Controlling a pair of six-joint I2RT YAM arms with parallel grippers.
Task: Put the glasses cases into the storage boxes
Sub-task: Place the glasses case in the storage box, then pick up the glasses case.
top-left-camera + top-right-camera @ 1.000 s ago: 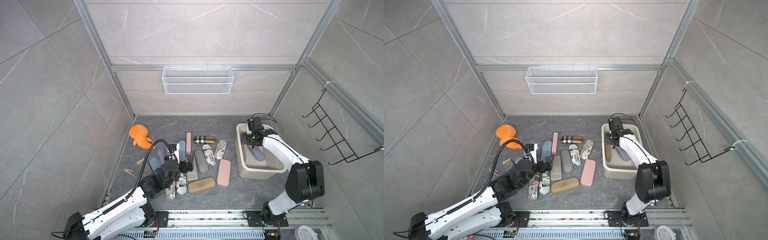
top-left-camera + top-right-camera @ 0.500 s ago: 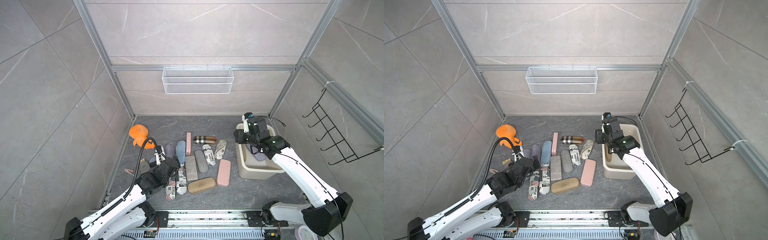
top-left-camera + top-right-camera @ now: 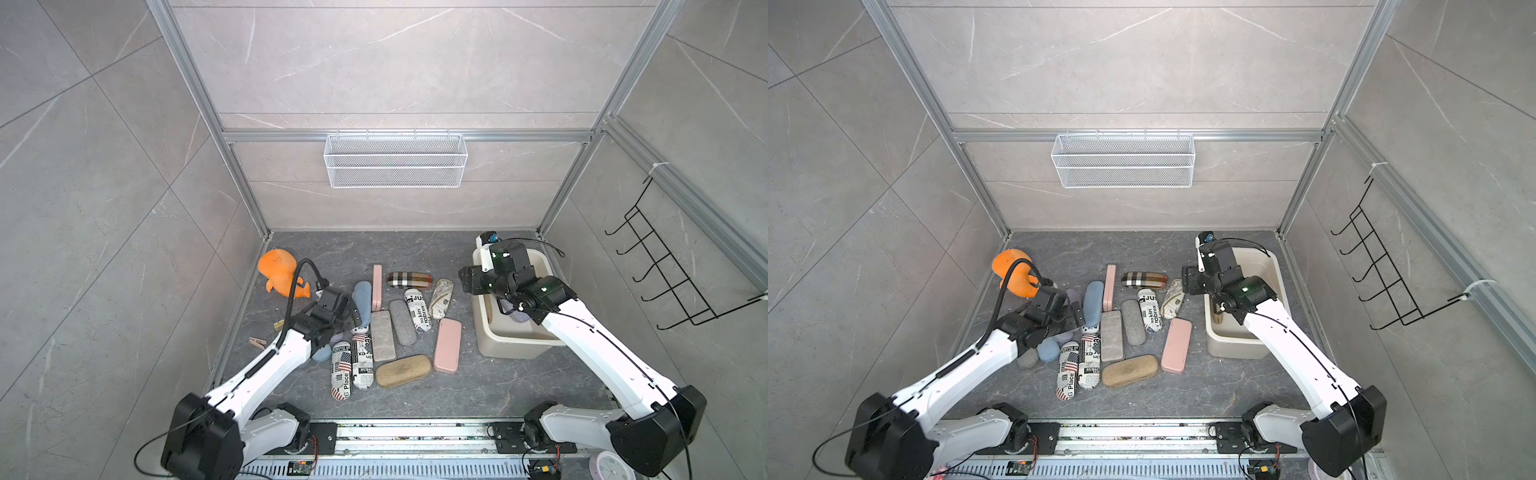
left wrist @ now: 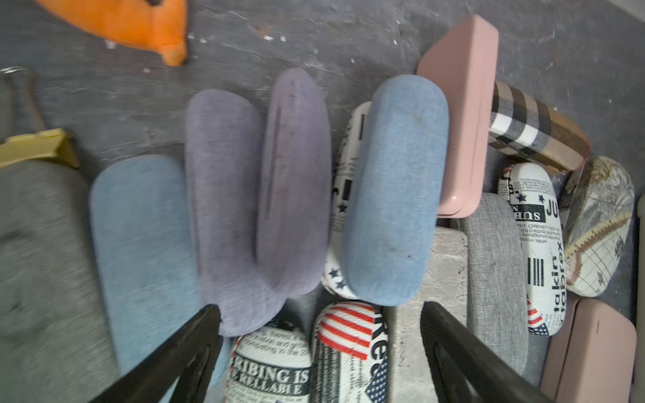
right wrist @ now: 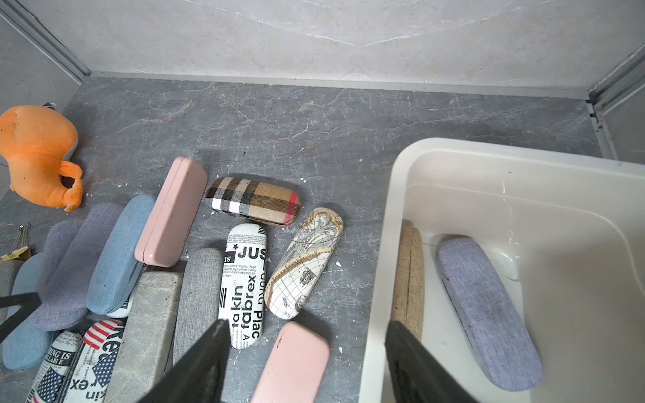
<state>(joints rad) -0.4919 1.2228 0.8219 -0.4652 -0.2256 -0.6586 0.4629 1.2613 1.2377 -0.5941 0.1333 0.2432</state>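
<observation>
The left gripper (image 4: 320, 308) stands wide open and grips nothing. Its fingers (image 4: 188, 356) straddle the near ends of two lilac cases (image 4: 293, 174) and two newspaper-print cases (image 4: 268, 370) lying below it. That view is blurred, so I cannot tell whether a fingertip touches the lilac fabric. The right gripper (image 5: 308, 326) is also spread and empty. Between its fingers lie the end of a pink case (image 5: 293, 363), a strip of floor and the rim of the cream tub (image 5: 391, 244).

In both top views the left wrist covers the lilac pair and the right arm covers much of the tub. A fourth newspaper-print case (image 4: 352, 157) shows only its edges under a blue case (image 4: 394, 188). A grey case (image 4: 35, 244) is cut off at the frame edge.

Inside the tub, beside the right gripper, are two cases: a tan one (image 5: 408, 275) on edge against the wall and a lilac one (image 5: 488, 314) lying flat. On the floor are two lilac, two blue, two pink, three grey, four newspaper-print, one plaid case (image 5: 254, 199), one map-print case (image 5: 303, 261) and one tan. One orange plush toy (image 5: 35, 153) lies beyond the left gripper.
</observation>
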